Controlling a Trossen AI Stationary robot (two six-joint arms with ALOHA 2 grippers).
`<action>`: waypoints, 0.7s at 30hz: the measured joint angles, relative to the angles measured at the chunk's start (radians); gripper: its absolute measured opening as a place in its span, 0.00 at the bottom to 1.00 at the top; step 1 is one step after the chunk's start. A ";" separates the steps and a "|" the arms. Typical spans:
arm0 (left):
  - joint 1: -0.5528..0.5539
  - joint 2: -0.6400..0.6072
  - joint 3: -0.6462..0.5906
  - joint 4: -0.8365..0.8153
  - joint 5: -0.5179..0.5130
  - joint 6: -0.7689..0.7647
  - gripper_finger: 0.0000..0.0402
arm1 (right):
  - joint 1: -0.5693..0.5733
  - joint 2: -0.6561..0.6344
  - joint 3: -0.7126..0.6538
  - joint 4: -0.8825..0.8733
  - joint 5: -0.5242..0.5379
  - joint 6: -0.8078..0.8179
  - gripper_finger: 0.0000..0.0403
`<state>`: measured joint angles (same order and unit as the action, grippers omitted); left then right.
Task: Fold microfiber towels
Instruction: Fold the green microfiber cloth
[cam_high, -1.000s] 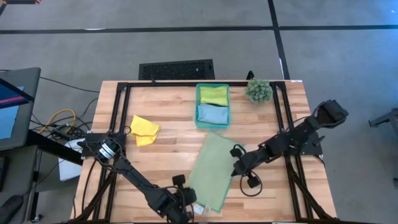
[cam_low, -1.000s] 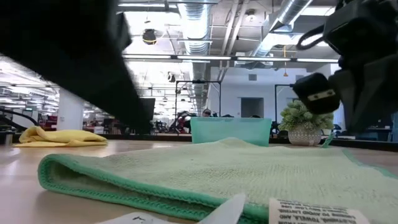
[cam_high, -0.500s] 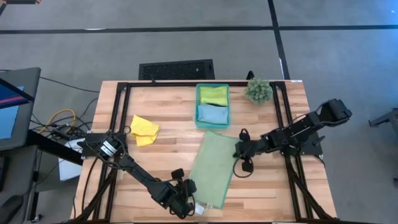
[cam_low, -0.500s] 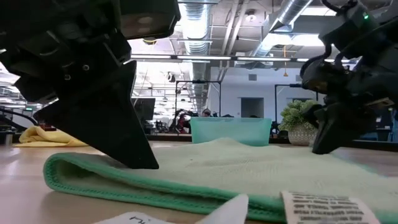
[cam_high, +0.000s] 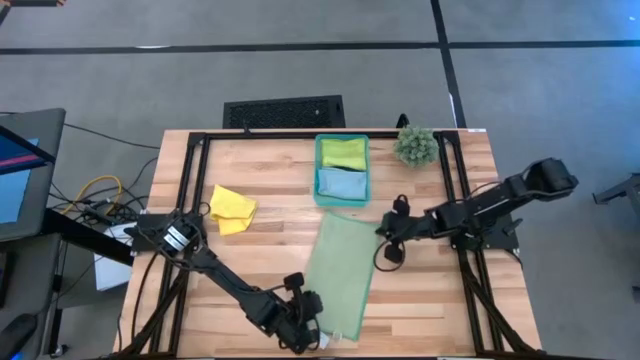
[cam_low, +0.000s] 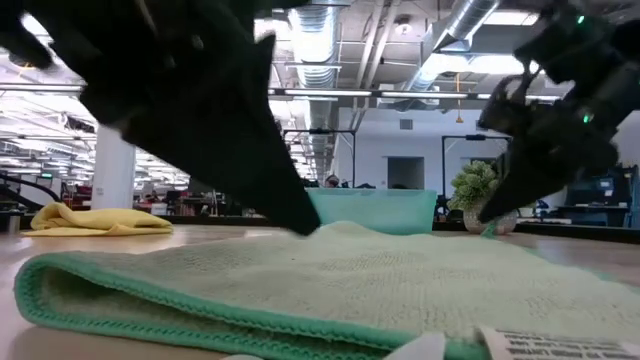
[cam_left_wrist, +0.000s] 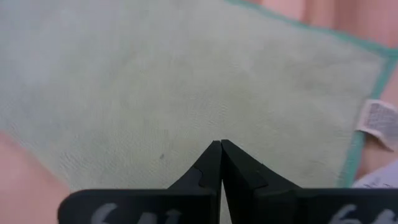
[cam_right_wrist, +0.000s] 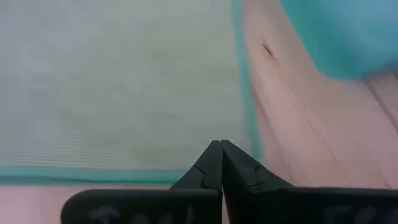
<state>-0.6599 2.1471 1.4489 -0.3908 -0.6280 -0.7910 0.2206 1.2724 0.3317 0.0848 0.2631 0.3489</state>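
A pale green towel (cam_high: 340, 275) lies folded in a long strip on the table's middle, its folded edge (cam_low: 120, 290) toward the near left and a white tag (cam_left_wrist: 379, 123) at its near end. My left gripper (cam_high: 308, 305) is shut, with its tips on the towel's near-left part. My right gripper (cam_high: 385, 238) is shut beside the towel's right hem (cam_right_wrist: 244, 93), near its far right corner. A yellow towel (cam_high: 232, 208) lies crumpled at the far left. A lime green towel (cam_high: 343, 153) and a light blue one (cam_high: 340, 184) lie in the teal bin (cam_high: 318, 172). My left gripper sets its shut fingertips (cam_left_wrist: 221, 149) down on the towel's top layer (cam_left_wrist: 205, 118), inside the near-left folded edge. The fingers slant down from the table's near left. The towel lies flat on the table. My right gripper hovers by the hem; I cannot tell whether it touches.
A small spiky green plant (cam_high: 416, 145) stands at the far right, beside the bin. A black frame rail (cam_high: 190, 190) runs along the table's sides and far edge. Bare wood shows between the yellow towel and the green one.
My right gripper has gone toward the far edge along the towel's right side, rolling its wrist, and now stands near the far right corner. My left gripper has barely moved and is still at the towel's near-left part. The folded edge has slid slightly nearer in the low view.
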 joint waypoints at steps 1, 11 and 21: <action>0.006 0.000 -0.004 -0.002 0.020 -0.019 0.00 | -0.013 0.021 -0.005 0.004 0.001 0.001 0.06; 0.033 0.000 -0.022 0.116 0.005 0.069 0.00 | -0.073 0.059 -0.013 0.024 0.302 -0.108 0.05; 0.030 -0.001 -0.028 0.219 0.056 0.154 0.00 | 0.218 -0.105 -0.013 0.123 -0.079 -0.195 0.07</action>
<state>-0.6304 2.1464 1.4208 -0.1715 -0.5719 -0.6368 0.4388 1.1669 0.3184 0.2077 0.1844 0.1544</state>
